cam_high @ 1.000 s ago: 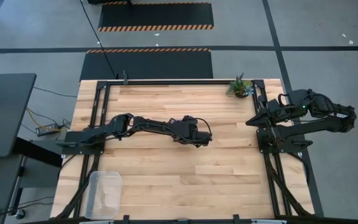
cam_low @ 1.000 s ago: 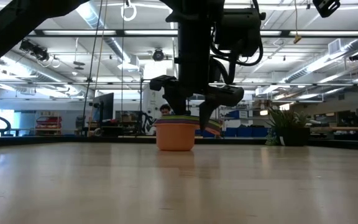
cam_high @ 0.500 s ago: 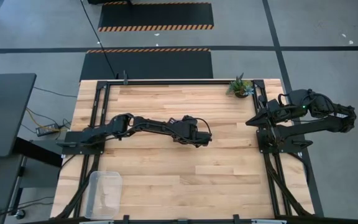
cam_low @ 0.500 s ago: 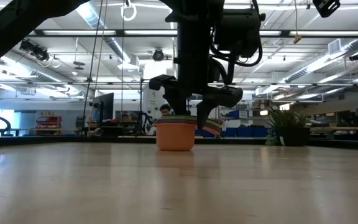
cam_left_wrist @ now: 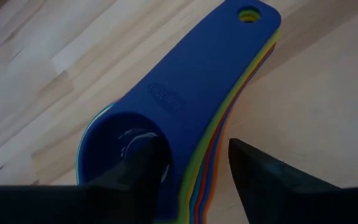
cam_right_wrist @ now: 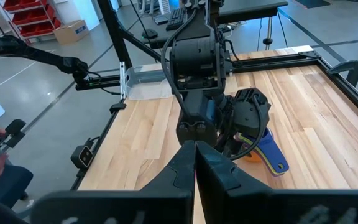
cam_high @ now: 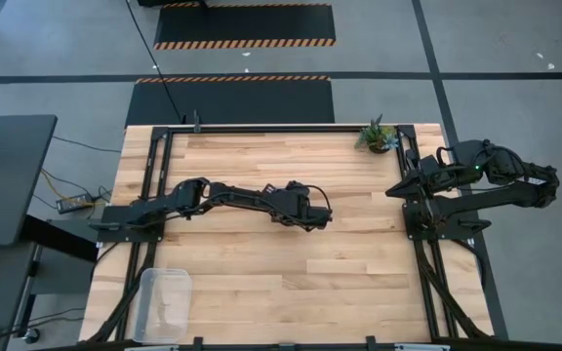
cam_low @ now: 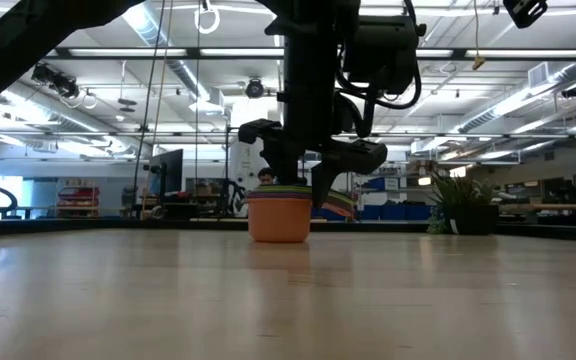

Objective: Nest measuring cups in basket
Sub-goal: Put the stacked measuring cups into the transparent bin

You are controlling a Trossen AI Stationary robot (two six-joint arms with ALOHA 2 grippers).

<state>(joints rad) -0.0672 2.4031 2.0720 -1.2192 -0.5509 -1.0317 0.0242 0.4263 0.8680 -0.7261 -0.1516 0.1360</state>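
basket [cam_high: 161, 304]: clear bin at the near left corner of the table [cam_high: 359, 283], well apart from the cups and with no cup showing in it.
left gripper [cam_low: 302, 185]: hangs over the table's middle, fingers straddling the stack's rim, one inside the top cup's bowl and one outside by the handles; the jaws stand part-way apart, and a firm pinch cannot be told.
measuring cups [cam_low: 280, 214]: one nested stack (orange outermost, dark blue on top) standing on the table directly under that gripper; the fanned handles point away from the fingers, the stack's long axis.
nearer arm: the left, already at the stack.
right gripper [cam_right_wrist: 195, 158]: parked above the table's right side, fingers pressed together, empty.
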